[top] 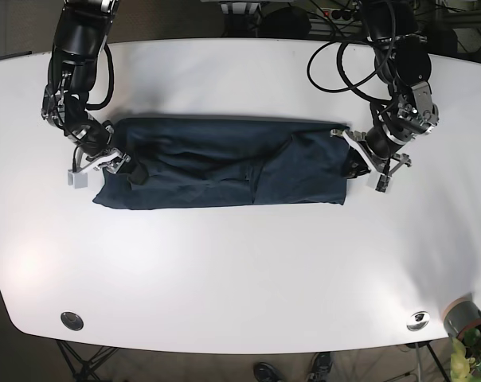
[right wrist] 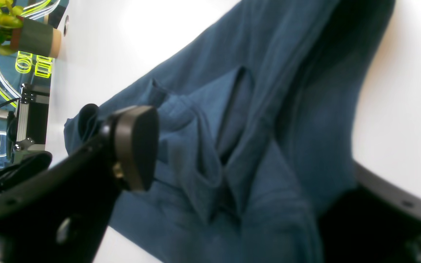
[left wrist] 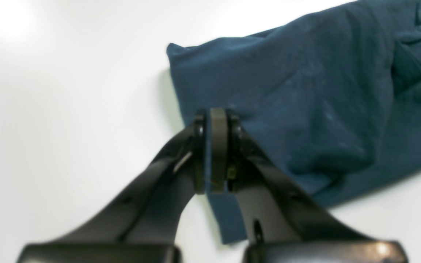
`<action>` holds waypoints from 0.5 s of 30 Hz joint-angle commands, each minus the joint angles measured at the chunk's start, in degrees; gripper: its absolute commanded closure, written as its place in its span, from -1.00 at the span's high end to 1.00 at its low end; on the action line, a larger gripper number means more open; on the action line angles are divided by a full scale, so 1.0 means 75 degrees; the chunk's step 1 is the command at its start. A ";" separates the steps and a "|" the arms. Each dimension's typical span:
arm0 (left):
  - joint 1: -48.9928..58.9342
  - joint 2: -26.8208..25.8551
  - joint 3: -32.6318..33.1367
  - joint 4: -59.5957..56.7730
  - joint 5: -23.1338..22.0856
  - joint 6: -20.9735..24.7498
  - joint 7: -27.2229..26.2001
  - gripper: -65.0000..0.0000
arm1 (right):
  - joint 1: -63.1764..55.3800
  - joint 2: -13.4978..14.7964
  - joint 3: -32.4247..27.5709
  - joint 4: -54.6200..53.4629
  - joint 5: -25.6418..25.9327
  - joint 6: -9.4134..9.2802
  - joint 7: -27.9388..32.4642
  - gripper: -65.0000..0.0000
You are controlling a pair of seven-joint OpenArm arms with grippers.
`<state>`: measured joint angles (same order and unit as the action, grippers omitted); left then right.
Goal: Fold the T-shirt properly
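Observation:
The dark blue T-shirt [top: 224, 173] lies as a long folded strip across the middle of the white table [top: 240, 270]. At the strip's right end in the base view, my left gripper [top: 352, 163] is shut over the hem; the left wrist view shows the edge of the T-shirt [left wrist: 305, 95] beneath the shut fingers of my left gripper [left wrist: 212, 153]. My right gripper [top: 119, 165] is at the strip's other end. In the right wrist view my right gripper [right wrist: 250, 175] stands open wide, bunched T-shirt [right wrist: 232, 128] between its jaws, the far finger mostly hidden under the fabric.
A potted plant [top: 466, 325] stands at the table's front right corner and shows again as the potted plant [right wrist: 24, 34] in the right wrist view. Two round metal discs [top: 71, 320] [top: 418, 320] sit near the front edge. Cables hang behind the far arm.

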<state>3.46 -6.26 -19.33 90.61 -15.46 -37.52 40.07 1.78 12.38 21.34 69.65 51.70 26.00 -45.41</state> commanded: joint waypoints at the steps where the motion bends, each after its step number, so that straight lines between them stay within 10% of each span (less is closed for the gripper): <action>1: -0.0104 -0.0038 -0.0007 -0.0201 -0.0113 0.0003 -0.0192 -1.00 | 0.0050 0.0090 -0.0003 0.0073 -0.0054 -0.0003 -0.0105 0.14; 9: -0.0585 -0.0038 0.0028 -0.1584 -0.0113 0.0015 -0.0203 -1.00 | 0.0085 -0.0051 -0.0015 0.0577 -0.1074 -0.0003 -0.0105 -0.92; 15: -0.0714 -0.0003 0.0040 -0.1702 -0.0113 0.0015 -0.0192 -1.00 | -0.0091 -0.0367 0.0044 0.1714 -0.1953 -0.0143 -0.0223 -0.93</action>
<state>-1.15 -6.04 -19.07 77.62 -16.34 -37.36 38.24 0.64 9.08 21.65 78.30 36.75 25.21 -47.83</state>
